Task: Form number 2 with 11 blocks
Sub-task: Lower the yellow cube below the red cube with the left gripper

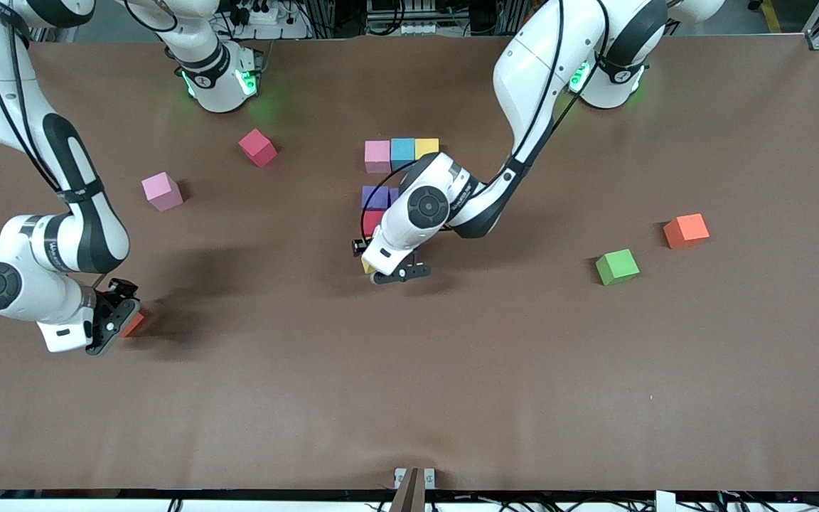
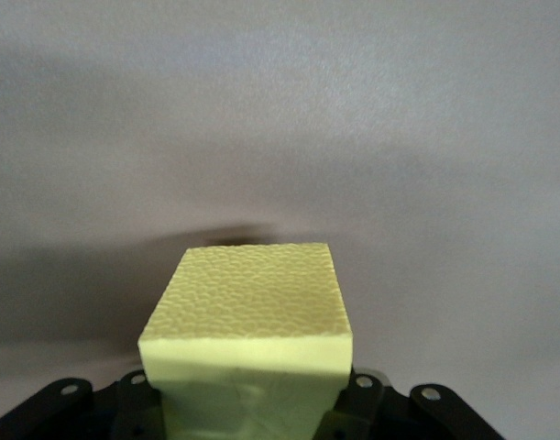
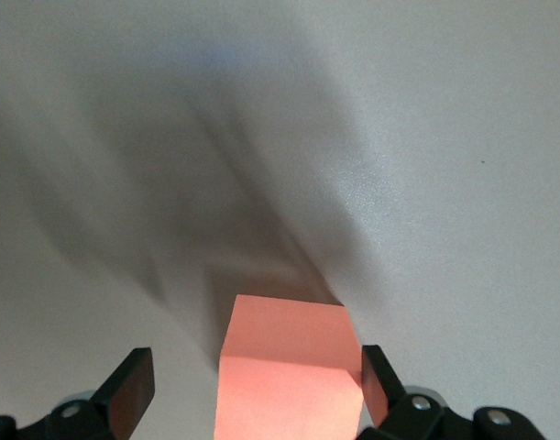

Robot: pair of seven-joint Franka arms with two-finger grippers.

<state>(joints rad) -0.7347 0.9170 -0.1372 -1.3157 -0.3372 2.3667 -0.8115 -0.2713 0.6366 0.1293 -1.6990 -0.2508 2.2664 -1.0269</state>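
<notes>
While the left gripper [image 1: 394,274] clamps a light, squashy yellow cube [image 2: 247,316] by opposite flat faces, the right gripper [image 1: 114,321] straddles an orange cube [image 3: 289,376], jaws spread.

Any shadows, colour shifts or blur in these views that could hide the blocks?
Front view: even light, soft arm shadows, left arm covers part of the digit. Left wrist view: table looks grey, yellow block sharp. Right wrist view: streaked shadows, orange block slightly soft.

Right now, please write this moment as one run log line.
left gripper: shut on yellow block, beside partial number 2 | right gripper: open around orange block
</notes>
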